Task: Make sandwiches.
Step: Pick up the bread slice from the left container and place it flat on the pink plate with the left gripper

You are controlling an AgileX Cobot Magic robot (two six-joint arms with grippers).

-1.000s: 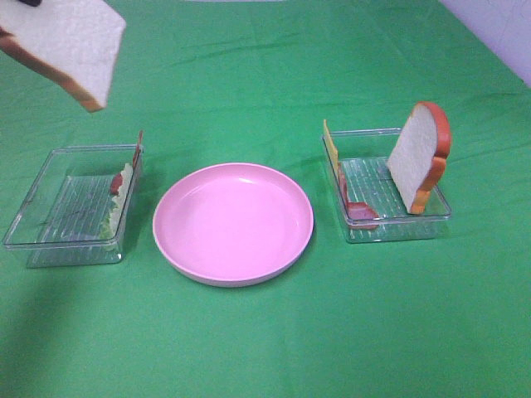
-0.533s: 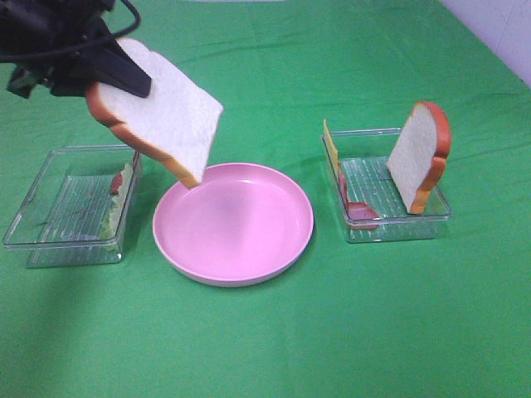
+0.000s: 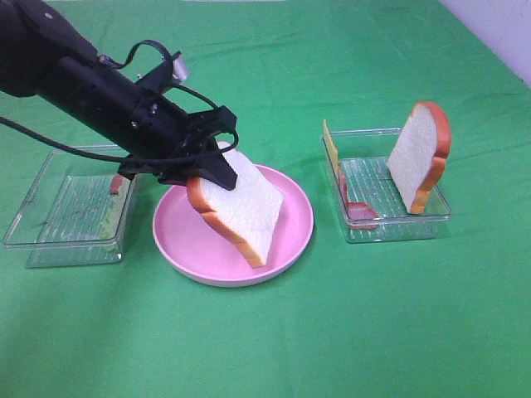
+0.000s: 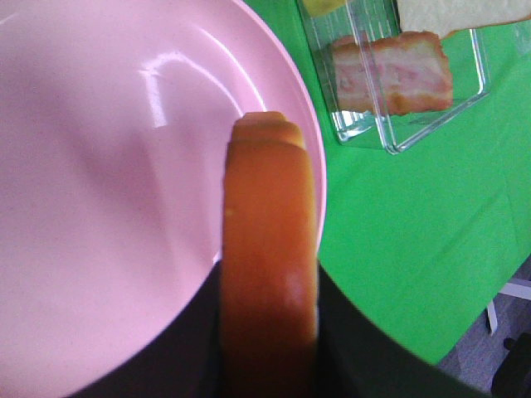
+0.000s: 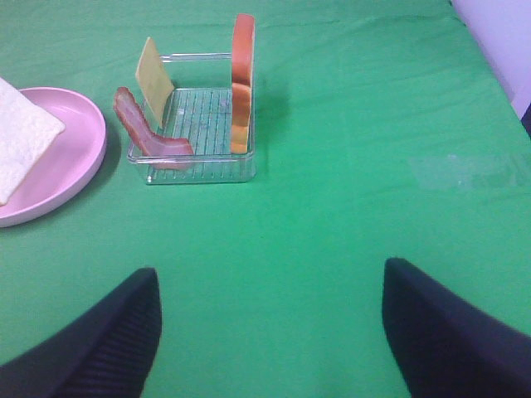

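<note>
Green cloth (image 3: 373, 332): bread slice (image 3: 245, 207) (tilted) over plate (image 3: 178, 236)

The bread slice (image 3: 245, 207) has descended to the plate (image 3: 189, 245).

A table (image 3: 398, 332) covered with a green cloth carries three things in a row. In the middle sits a round pink plate (image 3: 178, 236), flat on the cloth. A clear plastic tray (image 3: 33, 249) lies just beside it on the left with a narrow strip of green between them. A second clear tray (image 3: 398, 232) lies near the plate on the right, not touching it. The cloth shows soft creases toward the far side.
</note>
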